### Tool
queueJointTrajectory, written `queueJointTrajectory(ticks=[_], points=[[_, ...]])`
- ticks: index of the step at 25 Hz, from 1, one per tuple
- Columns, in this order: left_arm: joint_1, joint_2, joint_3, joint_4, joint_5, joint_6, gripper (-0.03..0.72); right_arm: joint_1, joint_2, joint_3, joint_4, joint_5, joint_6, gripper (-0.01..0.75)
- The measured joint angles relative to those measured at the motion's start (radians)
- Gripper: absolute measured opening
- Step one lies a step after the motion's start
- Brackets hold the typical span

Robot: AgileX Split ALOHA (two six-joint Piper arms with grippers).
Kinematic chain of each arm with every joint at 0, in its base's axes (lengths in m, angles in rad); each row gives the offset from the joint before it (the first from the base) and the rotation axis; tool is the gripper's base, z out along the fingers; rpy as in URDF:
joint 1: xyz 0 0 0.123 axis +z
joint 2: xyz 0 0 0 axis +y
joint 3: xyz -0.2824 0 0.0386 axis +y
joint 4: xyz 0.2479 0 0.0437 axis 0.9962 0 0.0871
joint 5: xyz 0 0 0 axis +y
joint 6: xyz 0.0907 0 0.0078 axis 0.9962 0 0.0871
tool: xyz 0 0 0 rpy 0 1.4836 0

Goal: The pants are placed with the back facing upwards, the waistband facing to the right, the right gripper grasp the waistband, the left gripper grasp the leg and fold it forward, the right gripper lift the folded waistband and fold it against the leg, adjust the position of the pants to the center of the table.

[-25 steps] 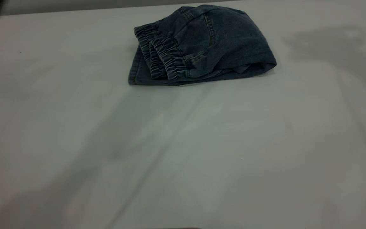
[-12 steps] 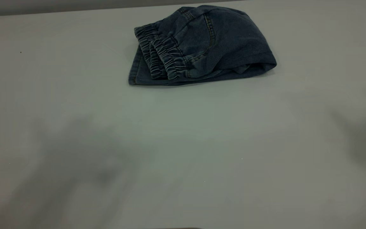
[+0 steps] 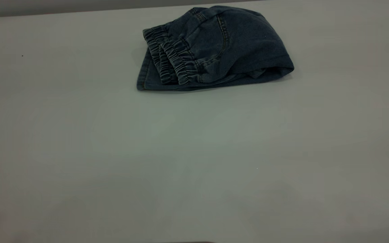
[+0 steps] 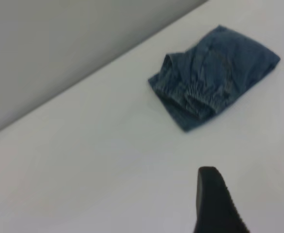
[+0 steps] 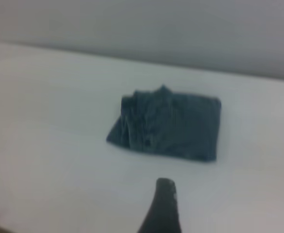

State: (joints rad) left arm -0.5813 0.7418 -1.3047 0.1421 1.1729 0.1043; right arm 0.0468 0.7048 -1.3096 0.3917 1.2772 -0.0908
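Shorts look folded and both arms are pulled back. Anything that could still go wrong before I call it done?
1. The pants sit near the table's far edge, not centred; pushing them could undo the fold.
2. The waistband layers lie loosely bunched on top and may spring open.
3. Neither gripper touches the cloth, so any adjustment requires a fresh grasp that may catch only one layer.

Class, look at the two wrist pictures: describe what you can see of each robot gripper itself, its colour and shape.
Only one fingertip of each shows. The left gripper's finger is black, blocky, with a ridged edge. The right gripper's finger is dark, slim and tapering to a rounded tip. No cables or markings are visible.
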Motion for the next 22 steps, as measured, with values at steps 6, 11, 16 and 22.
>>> queueJointTrajectory(ticks=[6,11,16,22], points=[[0.0,-0.111,0.199,0.0,0.0,0.0,0.36,0.0,-0.211,0.203,-0.016,0.003,-0.003,0.57],[0.0,-0.184,0.353,-0.001,0.0,0.0,0.36,0.0,-0.38,0.325,-0.046,0.006,-0.004,0.57],[0.0,-0.22,0.507,-0.008,0.0,0.0,0.36,0.0,-0.449,0.469,-0.11,0.006,-0.005,0.57],[0.0,-0.269,0.626,-0.022,0.0,0.0,0.36,0.0,-0.474,0.649,-0.139,-0.011,-0.043,0.57]])
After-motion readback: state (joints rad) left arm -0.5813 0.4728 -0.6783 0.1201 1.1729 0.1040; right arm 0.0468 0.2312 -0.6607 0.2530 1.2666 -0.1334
